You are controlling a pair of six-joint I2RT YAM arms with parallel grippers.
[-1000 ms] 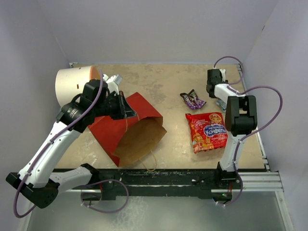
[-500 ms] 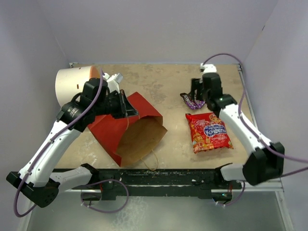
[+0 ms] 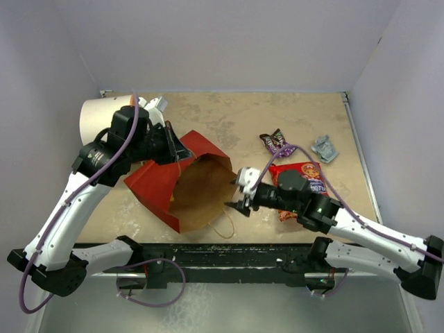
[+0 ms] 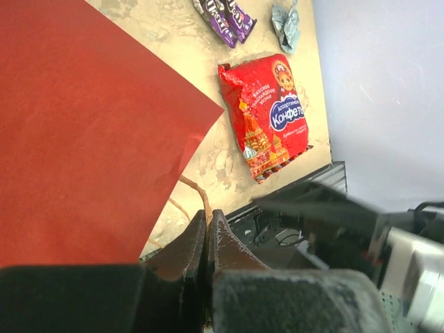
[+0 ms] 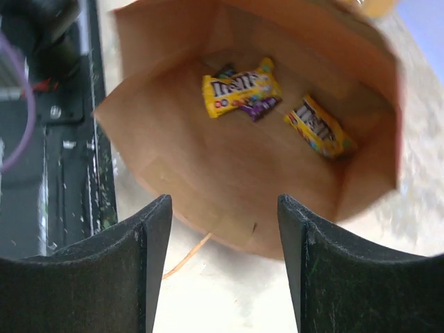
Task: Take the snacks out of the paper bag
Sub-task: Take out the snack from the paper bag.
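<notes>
Inside the paper bag [image 5: 208, 180] lie yellow candy packets [image 5: 241, 88].

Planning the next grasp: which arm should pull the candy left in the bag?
Right. The right gripper is open at the mouth of the paper bag, yellow candy packets straight ahead inside. The left gripper is shut on the bag's handle.

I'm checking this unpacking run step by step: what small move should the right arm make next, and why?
Probably ease the right gripper straight into the paper bag toward a yellow candy packet. Its jaws stand open at the bag's mouth, the packets lie deep inside, and the left gripper is shut on the bag's handle, apparently keeping it open.
</notes>
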